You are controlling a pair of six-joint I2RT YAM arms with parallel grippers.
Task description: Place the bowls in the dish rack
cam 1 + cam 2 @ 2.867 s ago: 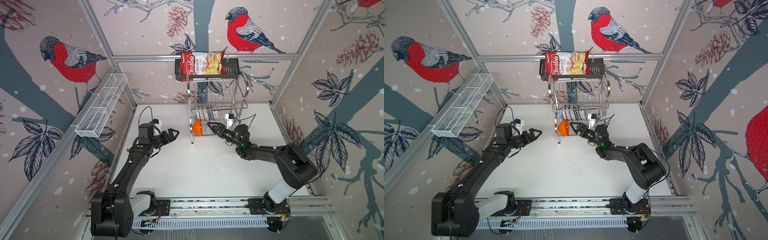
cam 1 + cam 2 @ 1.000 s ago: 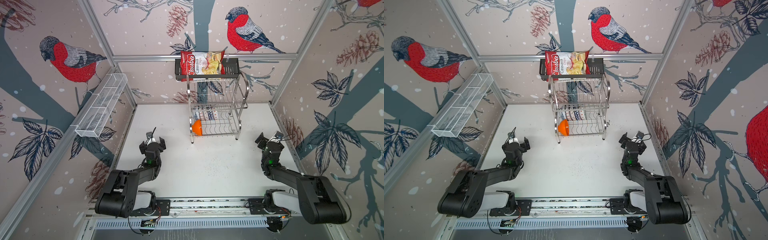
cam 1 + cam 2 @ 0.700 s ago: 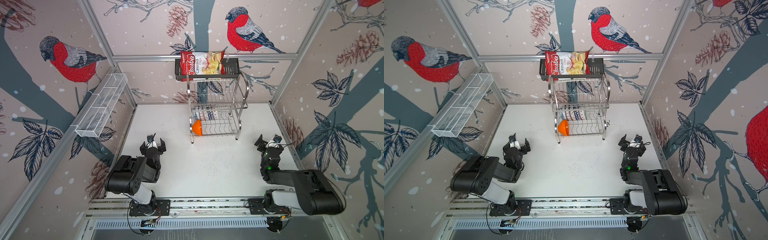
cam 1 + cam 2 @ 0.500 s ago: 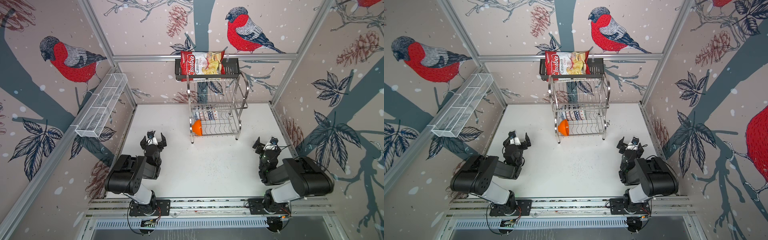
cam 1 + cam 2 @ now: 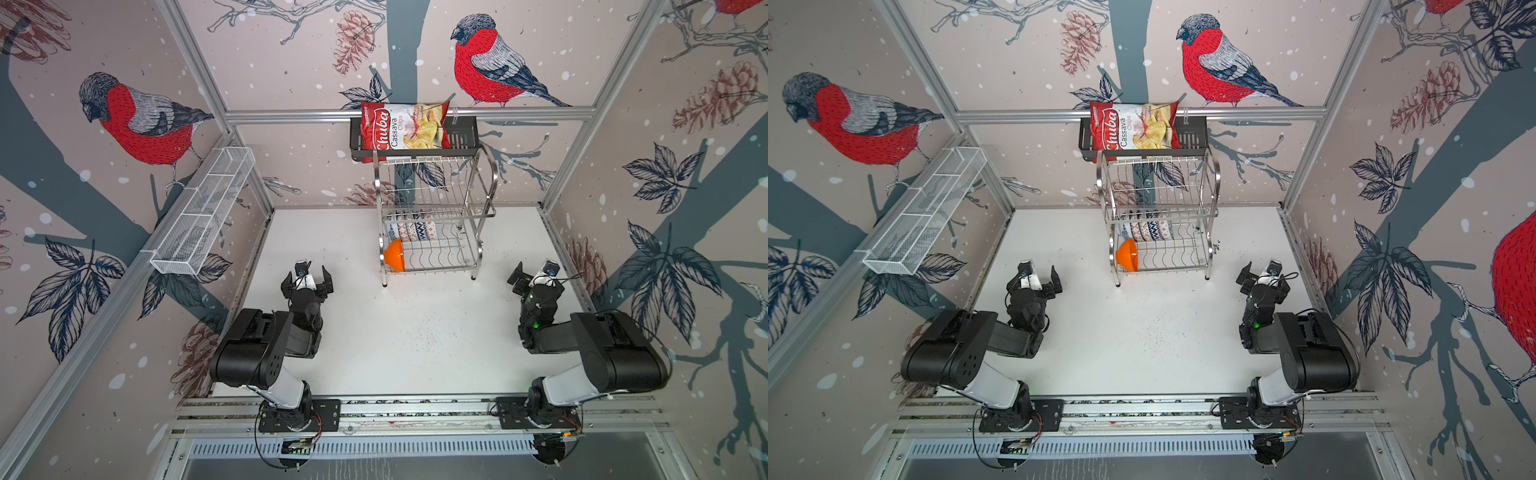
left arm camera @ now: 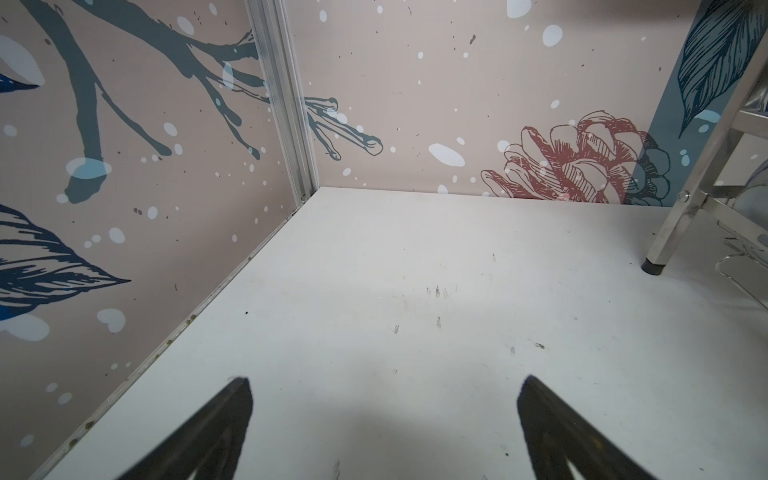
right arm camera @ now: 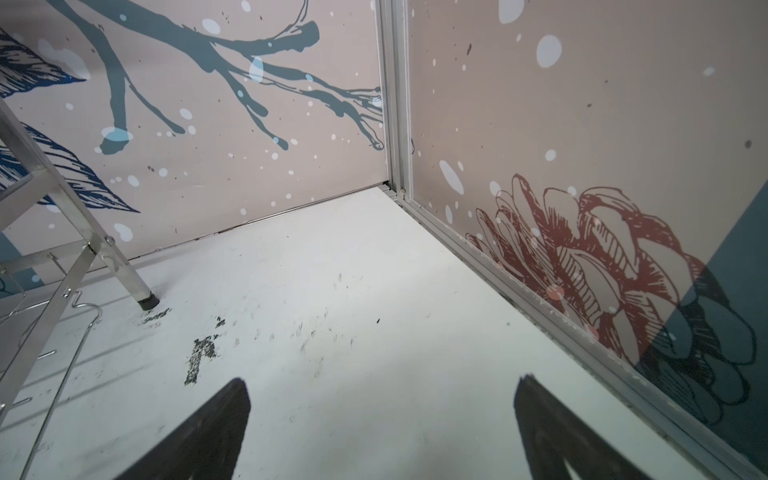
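The steel-wire dish rack (image 5: 432,216) (image 5: 1158,216) stands at the back of the white table. On its lower tier an orange bowl (image 5: 394,255) (image 5: 1128,255) sits on edge at the left front, behind it a row of patterned bowls (image 5: 411,230) (image 5: 1148,230). My left gripper (image 5: 306,279) (image 5: 1036,282) (image 6: 384,382) hovers open and empty over bare table, left of the rack. My right gripper (image 5: 537,277) (image 5: 1264,276) (image 7: 382,382) is open and empty, right of the rack. A rack leg (image 6: 681,199) (image 7: 124,270) shows in each wrist view.
A chips bag (image 5: 403,126) lies on a black shelf above the rack. A long white mesh basket (image 5: 203,212) hangs on the left wall. Both arms sit folded near the front rail (image 5: 415,409). Patterned walls enclose the table on three sides.
The right gripper has left the rack's orange bowl. Both arms have pulled back from the rack and folded up near the front; in the last second the grippers only shifted slightly.
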